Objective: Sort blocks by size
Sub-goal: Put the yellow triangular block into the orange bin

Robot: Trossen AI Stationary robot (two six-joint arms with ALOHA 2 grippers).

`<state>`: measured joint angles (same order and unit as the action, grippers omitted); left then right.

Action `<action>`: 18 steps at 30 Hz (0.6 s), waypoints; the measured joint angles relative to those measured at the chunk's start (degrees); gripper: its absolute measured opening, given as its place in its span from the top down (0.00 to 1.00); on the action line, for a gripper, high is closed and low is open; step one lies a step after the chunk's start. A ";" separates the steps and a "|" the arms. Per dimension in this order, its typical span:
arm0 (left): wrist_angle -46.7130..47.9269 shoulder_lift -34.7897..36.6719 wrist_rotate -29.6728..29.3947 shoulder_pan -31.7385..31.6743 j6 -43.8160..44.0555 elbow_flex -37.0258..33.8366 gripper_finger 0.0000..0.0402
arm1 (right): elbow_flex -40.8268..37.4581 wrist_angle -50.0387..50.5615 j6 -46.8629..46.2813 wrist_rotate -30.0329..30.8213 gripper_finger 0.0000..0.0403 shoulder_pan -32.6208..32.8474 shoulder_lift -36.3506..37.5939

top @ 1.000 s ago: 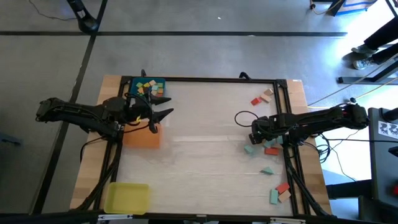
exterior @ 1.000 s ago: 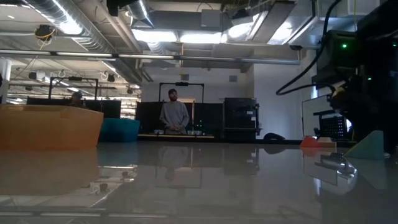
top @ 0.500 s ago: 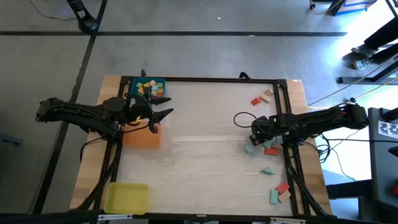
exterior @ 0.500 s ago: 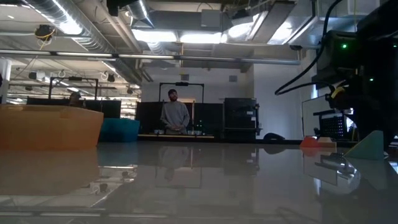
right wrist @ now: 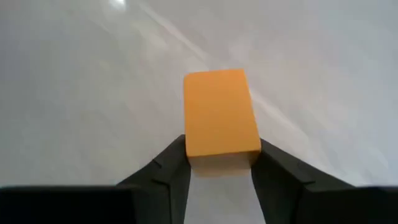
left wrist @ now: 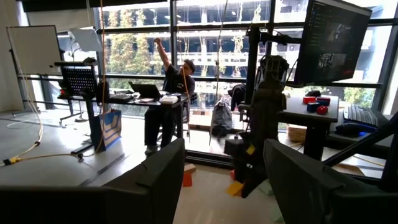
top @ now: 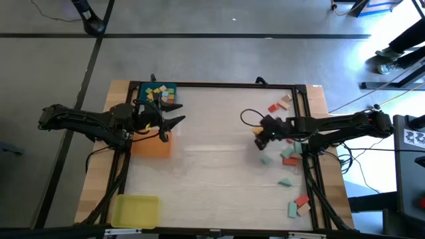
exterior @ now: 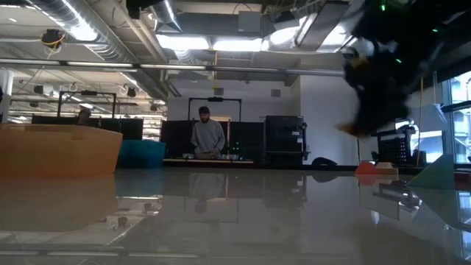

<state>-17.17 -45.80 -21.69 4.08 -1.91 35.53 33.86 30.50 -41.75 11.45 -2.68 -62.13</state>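
Whitish smooth counter [top: 212,172] inside a dark frame. On it, along the left edge: blue tray [top: 158,93] at the far corner, filled with small blocks; orange tray [top: 153,146] just nearer; yellow tray [top: 135,210] at the near corner. Toward the right edge: loose blocks [top: 289,159] in red, teal and tan, scattered from far to near, some touching.

The right tool [exterior: 353,131] is showing only as a dark blur in the low view, and the orange block [right wrist: 221,113] is losing its near end behind the fingers [right wrist: 166,169].
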 joint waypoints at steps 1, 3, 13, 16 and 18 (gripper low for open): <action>0.01 0.00 0.00 0.00 0.00 0.00 0.49 | -0.06 -4.07 2.90 0.29 0.63 0.00 -0.02; 0.02 0.00 -0.02 0.00 0.00 -0.01 0.49 | -0.11 -13.97 8.98 0.46 0.64 0.04 -0.19; 0.08 0.02 0.00 0.02 0.02 0.04 0.49 | -0.05 -56.30 27.23 -0.01 0.64 0.02 -13.88; 0.03 0.02 0.00 0.01 0.02 0.04 0.49 | 0.41 -67.34 31.05 -0.51 0.64 0.02 -20.69; 0.05 0.02 -0.01 0.02 0.02 0.04 0.49 | 2.23 -70.21 33.25 -0.58 0.64 0.02 -25.04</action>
<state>-17.11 -45.78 -21.70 4.10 -1.89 35.57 36.09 -39.71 -8.50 10.87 -2.66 -87.17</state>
